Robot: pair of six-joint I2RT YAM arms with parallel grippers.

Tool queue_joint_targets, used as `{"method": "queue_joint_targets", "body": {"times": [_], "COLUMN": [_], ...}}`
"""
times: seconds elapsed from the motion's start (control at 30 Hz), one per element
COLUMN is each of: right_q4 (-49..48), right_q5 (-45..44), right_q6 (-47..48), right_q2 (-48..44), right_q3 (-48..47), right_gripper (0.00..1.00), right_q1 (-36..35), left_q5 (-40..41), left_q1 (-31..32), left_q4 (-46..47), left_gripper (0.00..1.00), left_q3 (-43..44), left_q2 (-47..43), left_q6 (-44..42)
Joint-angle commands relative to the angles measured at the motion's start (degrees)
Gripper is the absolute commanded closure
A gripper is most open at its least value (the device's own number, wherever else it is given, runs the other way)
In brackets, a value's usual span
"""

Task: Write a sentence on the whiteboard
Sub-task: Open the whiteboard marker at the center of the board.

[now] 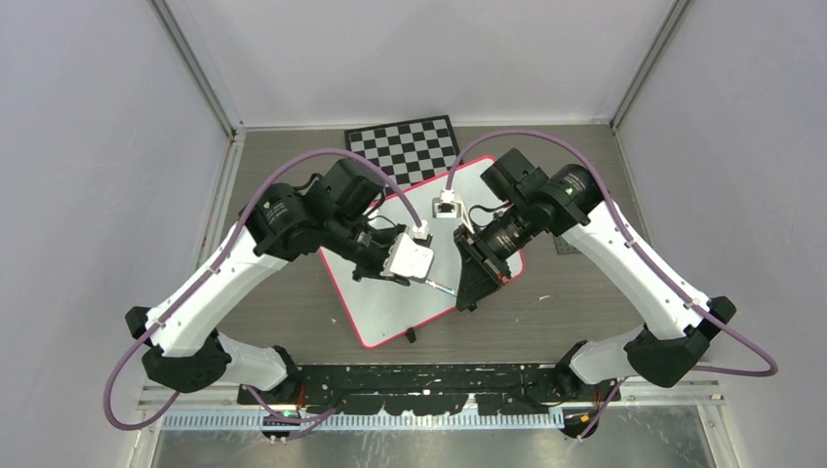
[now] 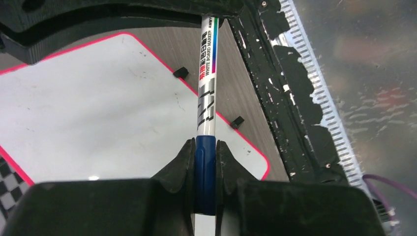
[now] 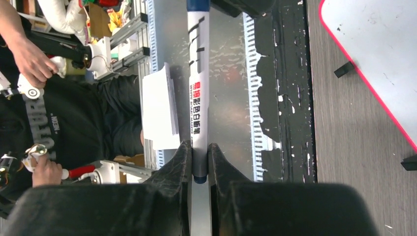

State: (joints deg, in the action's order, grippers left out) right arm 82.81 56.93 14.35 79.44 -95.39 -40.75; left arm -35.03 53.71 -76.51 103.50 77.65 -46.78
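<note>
Checking all three feeds. The whiteboard (image 1: 390,312) lies flat on the tabletop (image 1: 283,312), turned diagonally, directly beneath the spot where the two tools meet. The meeting point sits over the board's near-right part. I cannot tell from any view how high above the surface it is.

Left tool (image 2: 205,152): jaws narrow, both fingers pressed against the dark blue cap (image 2: 205,172) of a marker (image 2: 206,88). From this wrist the board fills the background to the left of the barrel and passes behind it.

Right tool (image 3: 200,152): jaws narrow, clamped on the tail end of the same marker. From this wrist the board shows only as a corner at the upper right, well to the side of the fingers. So the marker spans between the two tools, one gripping each end.

Materials and shapes:
- Board: large white rectangle with rounded corners and a thin red-pink rim. The surface is smooth and slightly glossy, with a few faint specks and hairline marks.
- Small black clip feet (image 2: 180,72) stick out from the rim on the near edge.
- Marker: slim straight cylinder with a glossy white barrel. It carries black bars, red and black print reading "WHITE BOARD MARKER", and a thin rainbow stripe.
- Tool fingers: matte black and wedge-shaped, tapering towards the tips.
- Tabletop: grey-brown wood grain, matte.
- A black-and-white checkered board (image 1: 405,146) lies at the far edge, and the whiteboard's far corner overlaps it.
</note>
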Motion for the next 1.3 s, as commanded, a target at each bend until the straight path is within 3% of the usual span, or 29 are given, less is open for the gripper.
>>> {"method": "queue_joint_targets", "body": {"times": [0.0, 0.1, 0.17, 0.23, 0.33, 0.43, 0.57, 0.73, 0.93, 1.27], "right_q4": [-1.95, -8.30, -14.10, -21.81, -34.38, -39.35, -47.63, -56.42, -60.78, -59.76], "right_q5": [-0.94, -6.83, -8.02, -4.88, -1.67, -1.91, 0.11, 2.47, 3.93, 3.63], "right_q6": [-1.22, -6.68, -12.06, -19.99, -32.91, -37.23, -46.01, -54.49, -57.08, -56.22], "right_q2": [-0.47, -1.41, -2.59, -3.92, -6.09, -7.15, -8.03, -8.71, -8.43, -7.10], "right_q3": [-4.04, -5.04, -4.61, -3.05, 1.13, 3.42, 6.85, 9.21, 10.80, 10.43], "right_gripper": [0.90, 0.44, 0.29, 0.24, 0.21, 0.21, 0.21, 0.20, 0.23, 0.33], "right_q1": [0.06, 1.36, 4.74, 11.69, 18.39, 19.58, 19.60, 19.50, 18.11, 15.48], "left_q5": [2.70, -0.47, -5.81, -9.30, -12.90, -14.95, -17.42, -17.74, -20.24, -21.65], "left_q1": [1.39, -4.03, -8.72, -12.34, -17.45, -20.99, -22.07, -22.08, -22.07, -21.57], "left_q4": [0.27, 6.97, 11.64, 15.34, 24.57, 36.11, 43.10, 45.26, 48.08, 47.52], "left_gripper": [1.00, 1.00, 1.00, 1.00, 1.00, 1.00, 1.00, 1.00, 1.00, 1.00], "left_q3": [-1.78, -5.45, -7.58, -9.05, -12.19, -16.96, -18.60, -19.32, -20.36, -18.94], "left_q2": [-1.28, -3.23, -3.84, -4.12, -5.87, -7.82, -7.46, -6.63, -5.49, -3.25], "left_q6": [0.30, 8.84, 15.03, 21.98, 33.28, 44.72, 53.45, 55.41, 58.43, 58.39]}}
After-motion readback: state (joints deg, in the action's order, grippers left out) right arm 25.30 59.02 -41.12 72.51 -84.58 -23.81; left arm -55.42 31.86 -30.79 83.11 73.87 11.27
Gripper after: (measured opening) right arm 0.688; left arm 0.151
